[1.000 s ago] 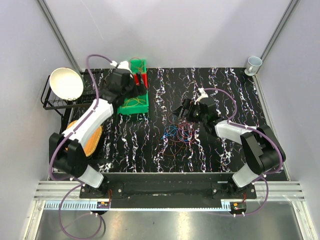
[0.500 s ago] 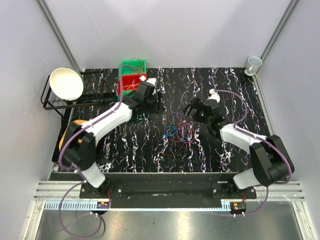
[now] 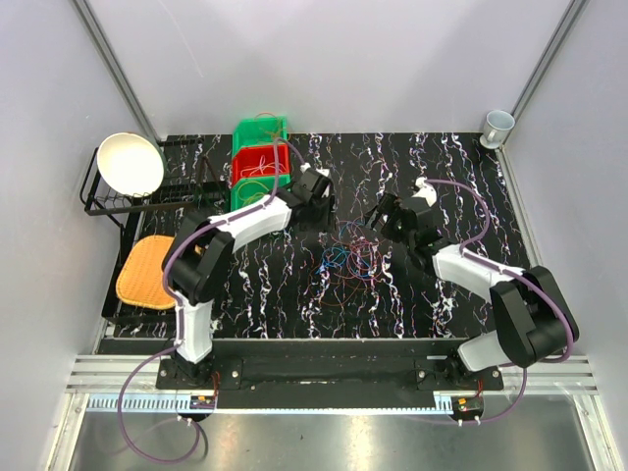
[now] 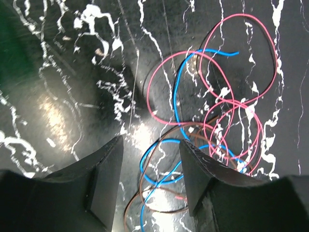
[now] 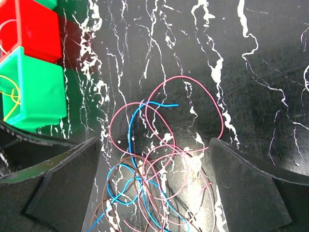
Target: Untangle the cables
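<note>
Cables: pink, blue and brown loops, one tangled heap mid-tabletop. We count a few strands in the far-left bins; most is left. Left gripper fingers apart, empty, at the heap's edge. Right gripper spread wide, empty.

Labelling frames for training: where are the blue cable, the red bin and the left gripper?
blue cable (image 4: 175,96), left wrist view, its upright stretch.
red bin (image 5: 34,29), right wrist view, flat outer side.
left gripper (image 4: 150,141), left wrist view, between fingertips.
</note>
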Robot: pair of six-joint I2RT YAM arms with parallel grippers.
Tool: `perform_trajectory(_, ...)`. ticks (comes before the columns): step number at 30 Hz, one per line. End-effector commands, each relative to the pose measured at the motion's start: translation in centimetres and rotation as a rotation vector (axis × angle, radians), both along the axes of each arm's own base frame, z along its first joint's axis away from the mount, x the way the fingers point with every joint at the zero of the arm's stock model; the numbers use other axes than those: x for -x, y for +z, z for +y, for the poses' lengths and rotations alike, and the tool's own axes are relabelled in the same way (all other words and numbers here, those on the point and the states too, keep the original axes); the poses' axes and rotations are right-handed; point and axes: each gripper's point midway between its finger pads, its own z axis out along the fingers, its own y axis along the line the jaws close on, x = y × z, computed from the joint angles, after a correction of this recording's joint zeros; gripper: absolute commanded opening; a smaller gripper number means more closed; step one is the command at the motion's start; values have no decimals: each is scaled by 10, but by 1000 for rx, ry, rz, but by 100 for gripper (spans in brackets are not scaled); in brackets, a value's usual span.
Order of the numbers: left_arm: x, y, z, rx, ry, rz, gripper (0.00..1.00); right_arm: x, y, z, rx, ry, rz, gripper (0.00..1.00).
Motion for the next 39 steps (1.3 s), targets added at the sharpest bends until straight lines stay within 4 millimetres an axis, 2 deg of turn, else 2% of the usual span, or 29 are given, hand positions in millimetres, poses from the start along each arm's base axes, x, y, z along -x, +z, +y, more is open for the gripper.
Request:
perform_trajectory(1, -17, 11, -20, 51, -2, -42, 52, -11, 15, 1, -20, -17, -28, 100)
perform_trajectory(14, -27, -22, -29, 8, 14, 5, 42, -12, 12, 4, -28, -2, -13, 100)
perform_trajectory(19, -28, -29, -30, -2, 19, 9, 33, -12, 12, 4, -30, -2, -12, 100)
perform_trajectory(22, -28, -33, -31, -7, 17, 15, 12, -13, 12, 3, -30, -3, -12, 100)
perform_trajectory(23, -29, -33, -32, -4, 18, 13, 0, -12, 11, 4, -29, 0, -10, 100)
perform_trajectory(26, -31, -30, -34, -1, 17, 8, 0, -13, 10, 4, -30, -2, -9, 100)
perform_trajectory(29, -31, -14, -36, 13, 3, -18, 0, -13, 10, 3, -28, -5, -8, 100)
perform_trajectory(31, -32, 11, -36, 33, -4, -57, 0, -13, 10, 2, -27, -7, -8, 100)
perform_trajectory(32, -32, 30, -38, 54, -12, -85, 0, -13, 10, 2, -27, -11, -9, 100)
perform_trajectory(34, -31, 55, -37, 66, -23, -121, 0, -12, 10, 1, -29, -15, -10, 100)
perform_trajectory(35, -31, 80, -36, 91, -28, -160, 0, -13, 11, 1, -29, -16, -11, 100)
perform_trajectory(36, -31, 91, -30, 78, -17, -181, 0, -12, 10, 1, -29, -15, -10, 100)
perform_trajectory(37, -32, 110, -29, 86, -26, -217, 0, -12, 10, 0, -28, -20, -9, 100)
perform_trajectory(38, -31, 138, -26, 104, -23, -268, 0, -12, 10, 0, -29, -20, -9, 100)
perform_trajectory(39, -28, 151, -21, 101, -24, -284, 0, -12, 10, 0, -27, -21, -9, 100)
